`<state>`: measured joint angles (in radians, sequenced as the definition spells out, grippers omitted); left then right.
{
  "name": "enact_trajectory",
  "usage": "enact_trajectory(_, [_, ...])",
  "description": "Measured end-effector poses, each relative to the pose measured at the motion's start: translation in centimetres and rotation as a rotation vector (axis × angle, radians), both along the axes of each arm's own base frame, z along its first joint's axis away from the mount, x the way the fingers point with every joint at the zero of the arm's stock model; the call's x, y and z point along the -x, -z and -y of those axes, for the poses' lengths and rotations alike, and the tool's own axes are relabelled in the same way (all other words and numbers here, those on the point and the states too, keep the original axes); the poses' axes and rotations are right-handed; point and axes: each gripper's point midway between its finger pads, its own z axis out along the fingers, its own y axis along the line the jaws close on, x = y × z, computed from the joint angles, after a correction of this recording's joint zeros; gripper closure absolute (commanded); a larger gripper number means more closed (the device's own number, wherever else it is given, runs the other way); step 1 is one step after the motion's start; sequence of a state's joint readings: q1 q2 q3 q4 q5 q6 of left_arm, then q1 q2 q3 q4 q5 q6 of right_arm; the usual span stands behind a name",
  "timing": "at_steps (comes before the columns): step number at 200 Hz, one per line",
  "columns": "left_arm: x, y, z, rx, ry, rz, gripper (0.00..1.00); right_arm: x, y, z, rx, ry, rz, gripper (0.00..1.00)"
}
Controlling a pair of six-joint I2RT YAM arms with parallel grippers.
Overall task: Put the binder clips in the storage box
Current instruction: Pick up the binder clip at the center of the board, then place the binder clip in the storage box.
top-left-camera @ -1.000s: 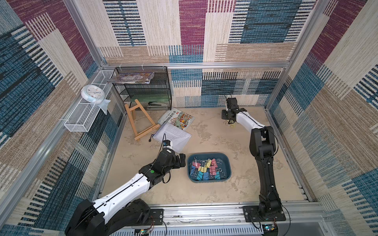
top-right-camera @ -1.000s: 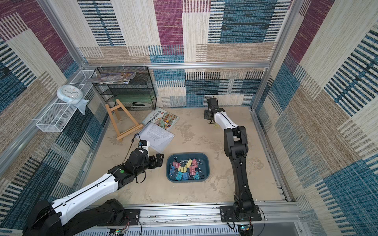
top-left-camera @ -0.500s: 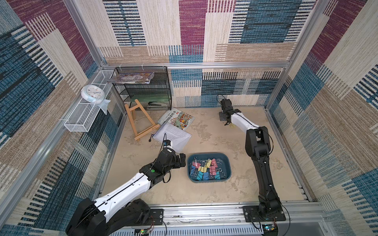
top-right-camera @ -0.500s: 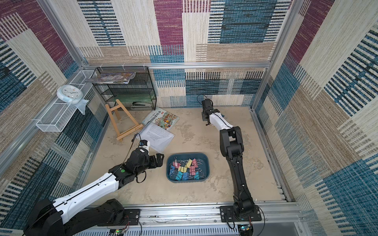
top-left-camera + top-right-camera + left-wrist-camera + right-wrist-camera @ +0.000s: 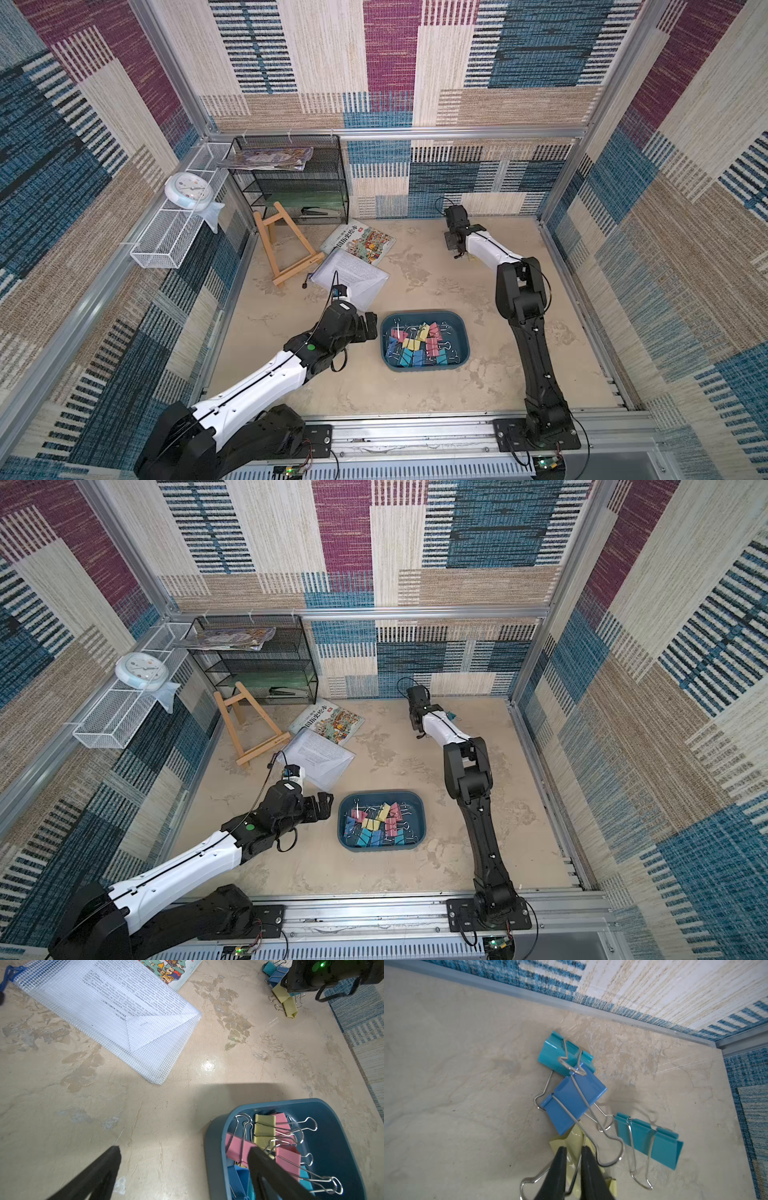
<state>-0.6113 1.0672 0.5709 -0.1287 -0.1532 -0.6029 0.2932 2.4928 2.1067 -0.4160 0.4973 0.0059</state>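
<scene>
**Yellow clip, far corner: notes on the lift**

Right hand: fingers drawn almost together, with a sliver of the yellow clip and its wire between them. It reads as a pinch on that clip; how firm, I cannot tell. Left hand: fingers wide apart, nothing in them, hovering just beside the box.

Where things are: most clips already lie piled in the box, at mid-floor towards the front. A small heap remains on the floor in the far right corner by the back wall. The blue clip lies partly over my yellow one. One teal clip touches it and another sits just beside.

Method, as I judge it:
- Raise slowly and straight up, since the blue clip's wire loop curls close by my fingers and may snag.
- If the yellow one swings on its wire, pause. A grip on wire pivots, while folded metal holds better.
- Clear the box rim, then release low over the pile.
- Keep the left hand out of the path.
</scene>
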Motion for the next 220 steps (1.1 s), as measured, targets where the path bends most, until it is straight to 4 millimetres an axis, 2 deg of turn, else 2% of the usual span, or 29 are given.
enact_trajectory(34, [0.0,0.2,0.0,-0.003,0.0,-0.005,0.01,0.1,0.0,0.2,0.02,0.003,-0.001,0.95])
enact_trajectory(55, [0.0,0.2,0.0,-0.002,0.001,-0.007,0.0,0.2,-1.3,-0.4,0.014,-0.007,0.015,1.0])
enact_trajectory(86, [0.0,-0.2,0.0,0.006,0.001,0.003,0.01,1.3,-5.2,-2.7,-0.055,-0.045,0.062,1.0])
enact_trajectory(113, [0.2,-1.1,-0.1,0.034,-0.006,0.026,0.01,3.7,-9.0,-3.8,-0.165,-0.056,0.094,1.0])
enact_trajectory(131, [0.5,-1.5,-0.3,0.049,-0.01,0.039,0.01,6.7,-11.6,-4.3,-0.26,-0.056,0.12,1.0])
enact_trajectory(169, [1.1,-2.4,-0.9,0.065,-0.015,0.068,0.01,17.2,-14.9,-6.3,-0.555,-0.135,0.12,1.0])
enact_trajectory(186, [1.2,-2.6,-1.1,0.067,-0.019,0.076,0.01,21.4,-15.1,-5.9,-0.663,-0.133,0.112,1.0])
enact_trajectory(205, [1.3,-2.7,-1.4,0.061,-0.027,0.079,0.01,26.1,-13.8,-6.3,-0.761,-0.14,0.052,1.0])
enact_trajectory(220, [1.4,-2.6,-1.6,0.049,-0.031,0.075,0.01,29.1,-12.6,-6.6,-0.802,-0.138,0.002,1.0])
